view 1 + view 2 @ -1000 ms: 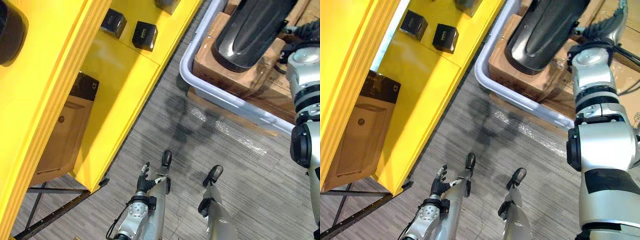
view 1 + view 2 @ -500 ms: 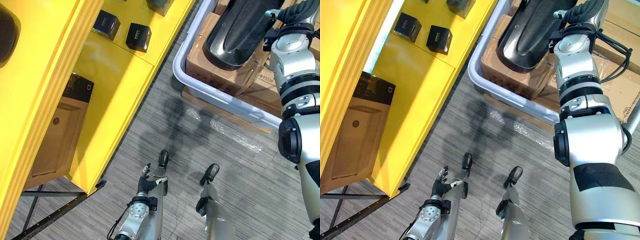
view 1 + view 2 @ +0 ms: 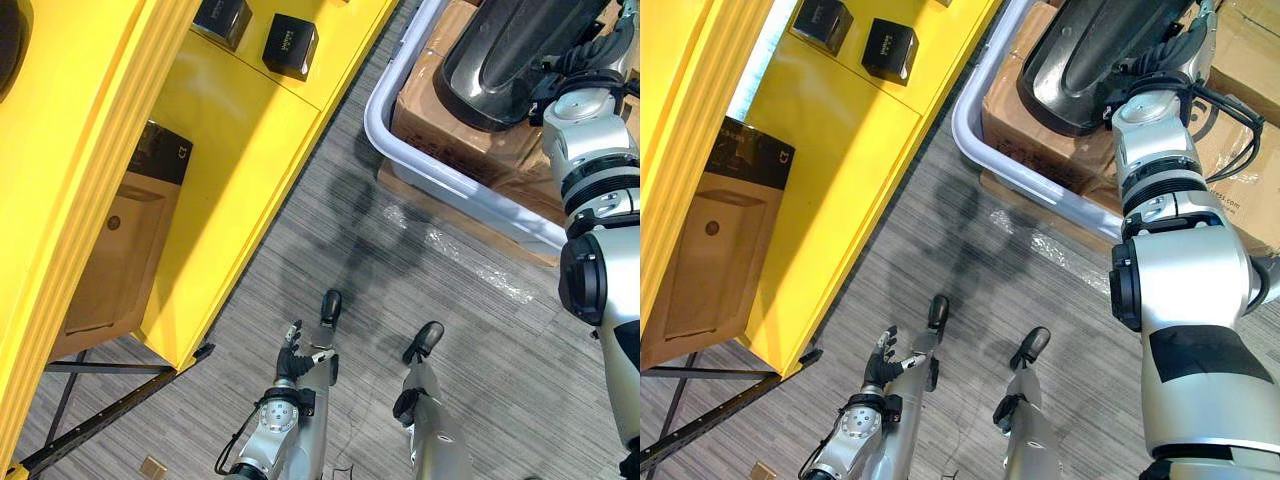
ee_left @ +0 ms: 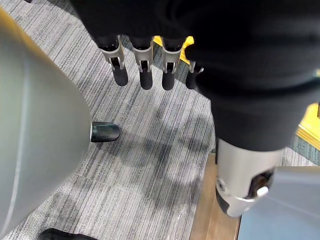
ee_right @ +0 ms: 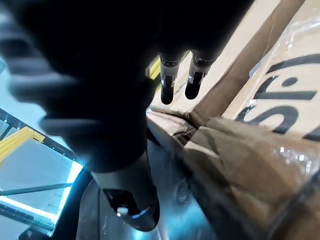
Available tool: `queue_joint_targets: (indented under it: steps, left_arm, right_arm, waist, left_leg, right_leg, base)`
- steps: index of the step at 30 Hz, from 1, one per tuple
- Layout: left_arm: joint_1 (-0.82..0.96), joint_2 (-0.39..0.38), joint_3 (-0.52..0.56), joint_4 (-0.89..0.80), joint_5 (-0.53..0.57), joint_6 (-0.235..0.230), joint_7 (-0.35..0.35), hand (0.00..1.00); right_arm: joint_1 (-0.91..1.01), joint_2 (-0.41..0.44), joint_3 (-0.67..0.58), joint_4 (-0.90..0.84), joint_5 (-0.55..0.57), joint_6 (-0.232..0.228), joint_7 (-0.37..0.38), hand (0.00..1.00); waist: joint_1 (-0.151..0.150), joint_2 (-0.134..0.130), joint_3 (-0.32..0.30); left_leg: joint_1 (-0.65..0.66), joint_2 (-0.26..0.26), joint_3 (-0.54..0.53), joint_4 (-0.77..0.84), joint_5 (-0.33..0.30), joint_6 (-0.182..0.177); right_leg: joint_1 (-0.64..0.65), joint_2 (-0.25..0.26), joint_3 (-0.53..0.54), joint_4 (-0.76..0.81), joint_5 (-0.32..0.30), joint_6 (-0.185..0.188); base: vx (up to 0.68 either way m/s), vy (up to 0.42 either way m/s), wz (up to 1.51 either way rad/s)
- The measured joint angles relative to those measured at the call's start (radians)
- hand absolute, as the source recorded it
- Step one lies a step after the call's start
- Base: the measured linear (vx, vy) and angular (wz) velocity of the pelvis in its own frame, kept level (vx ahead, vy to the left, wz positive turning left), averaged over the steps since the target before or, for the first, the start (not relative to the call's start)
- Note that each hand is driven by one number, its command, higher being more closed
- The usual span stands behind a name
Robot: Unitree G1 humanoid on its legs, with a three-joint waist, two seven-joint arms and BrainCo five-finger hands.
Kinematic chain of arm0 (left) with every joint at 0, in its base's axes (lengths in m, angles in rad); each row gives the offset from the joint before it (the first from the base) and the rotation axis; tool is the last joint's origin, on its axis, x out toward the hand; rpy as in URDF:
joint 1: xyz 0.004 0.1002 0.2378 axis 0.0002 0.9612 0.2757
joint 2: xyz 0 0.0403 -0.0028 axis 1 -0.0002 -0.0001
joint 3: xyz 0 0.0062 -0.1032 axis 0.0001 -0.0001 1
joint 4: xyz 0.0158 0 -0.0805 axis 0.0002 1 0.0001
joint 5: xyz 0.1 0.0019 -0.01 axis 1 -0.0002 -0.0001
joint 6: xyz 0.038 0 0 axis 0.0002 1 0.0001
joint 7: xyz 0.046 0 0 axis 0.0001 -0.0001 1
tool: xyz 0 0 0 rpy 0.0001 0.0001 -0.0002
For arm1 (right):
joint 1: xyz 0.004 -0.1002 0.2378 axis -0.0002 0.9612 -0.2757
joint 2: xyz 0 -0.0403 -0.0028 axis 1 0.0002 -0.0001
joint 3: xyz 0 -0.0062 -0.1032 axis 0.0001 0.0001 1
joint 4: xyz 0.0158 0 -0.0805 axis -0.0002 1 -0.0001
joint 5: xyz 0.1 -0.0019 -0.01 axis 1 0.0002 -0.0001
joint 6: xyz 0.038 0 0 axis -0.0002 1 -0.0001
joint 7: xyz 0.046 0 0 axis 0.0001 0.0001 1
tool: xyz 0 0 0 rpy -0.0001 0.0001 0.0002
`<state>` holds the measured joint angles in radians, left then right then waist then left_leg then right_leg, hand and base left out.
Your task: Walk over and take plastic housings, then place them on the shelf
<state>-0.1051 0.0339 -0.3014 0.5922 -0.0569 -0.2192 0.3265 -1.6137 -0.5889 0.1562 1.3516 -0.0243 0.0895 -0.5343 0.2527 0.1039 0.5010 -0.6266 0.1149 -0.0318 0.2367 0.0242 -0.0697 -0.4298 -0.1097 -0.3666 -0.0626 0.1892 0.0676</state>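
Observation:
A long glossy black plastic housing [image 3: 490,55] lies on cardboard boxes [image 3: 440,110] inside a pale grey bin [image 3: 470,195] ahead on the right. My right hand [image 3: 1180,50] reaches up to the housing's right edge. In the right wrist view its fingers [image 5: 167,90] are straight over the cardboard, with the thumb beside the dark housing [image 5: 170,210], so it is open and holds nothing. Low beside me, my left hand [image 3: 290,355] hangs idle, its fingers [image 4: 146,75] straight and pointing at the floor. The yellow shelf [image 3: 250,150] stands on the left.
Two small black boxes [image 3: 290,45] sit on the yellow shelf's middle level. A brown carton with a black top [image 3: 120,260] sits on a lower level. Grey striped carpet [image 3: 400,260] runs between the shelf and the bin. A black metal frame [image 3: 100,430] lies by the shelf's near corner.
My right arm has moved left and a little down, bringing the hand to the housing's right edge. The camera has shifted a little. The left hand has stayed where it was.

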Motion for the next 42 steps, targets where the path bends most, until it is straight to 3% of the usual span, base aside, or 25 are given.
queue_joint_targets:
  steps: [4,11,20,25,30,37,42]
  left_arm:
    - [-0.005,0.0,0.001,0.004,0.0,0.003,0.007,0.0]
    - [-0.021,-0.003,0.001,0.014,-0.002,0.013,0.012,0.0]
    - [-0.008,-0.004,0.001,-0.022,-0.001,0.047,-0.011,0.0]
    - [0.039,-0.008,0.001,-0.076,-0.001,0.053,-0.022,0.0]
    - [0.079,-0.009,0.0,-0.233,0.003,0.051,-0.023,0.0]
    - [0.078,0.012,0.0,-0.576,0.026,0.0,0.01,0.0]
    - [-0.014,0.021,0.001,-0.629,0.003,-0.006,0.015,0.0]
  right_arm:
    - [0.007,-0.006,0.0,0.001,0.0,0.006,-0.005,1.0]
    - [0.028,-0.022,-0.002,0.042,0.035,0.007,0.068,1.0]
    - [0.072,-0.073,-0.129,0.077,0.098,0.012,0.105,1.0]
    - [0.138,-0.094,-0.155,0.069,0.098,0.012,0.103,1.0]
    - [0.18,-0.109,-0.152,-0.086,0.086,0.007,0.073,1.0]
    - [0.241,-0.075,-0.133,-0.437,-0.165,-0.005,-0.042,1.0]
    - [0.312,-0.024,-0.091,-0.617,-0.305,-0.012,-0.072,1.0]
  waist:
    - [0.0,0.0,0.0]
    - [0.007,0.001,0.0]
    - [0.001,0.003,-0.001]
    - [-0.022,0.004,-0.001]
    - [-0.061,0.004,-0.001]
    - [-0.116,0.004,-0.002]
    - [-0.144,-0.002,-0.017]
  left_leg:
    - [-0.004,0.0,0.0,0.008,0.0,0.0]
    - [-0.012,0.0,-0.001,0.019,0.0,0.0]
    - [-0.009,-0.007,-0.012,0.042,-0.001,0.001]
    - [0.006,-0.013,-0.01,0.07,-0.016,0.011]
    - [0.014,-0.011,0.006,0.084,-0.018,0.013]
    - [0.105,0.014,0.057,0.086,-0.037,0.007]
    - [0.177,0.038,0.091,0.073,-0.048,-0.003]
  right_leg:
    - [0.0,0.0,0.0,0.0,0.0,0.0]
    - [-0.001,0.0,0.0,0.001,-0.001,0.002]
    - [0.018,-0.005,-0.004,0.003,-0.002,0.003]
    - [0.045,-0.012,0.001,0.005,-0.005,0.007]
    - [0.05,-0.013,0.017,0.005,-0.005,0.007]
    - [0.111,0.0,0.073,0.006,-0.002,0.002]
    - [0.153,0.017,0.106,0.006,-0.002,0.0]
  base:
    - [0.0,0.0,0.0]
    - [0.0,0.0,0.0]
    - [0.0,0.009,0.04]
    - [0.0,0.032,-0.01]
    - [-0.02,0.019,-0.09]
    - [0.0,0.006,-0.21]
    - [0.01,-0.007,-0.23]
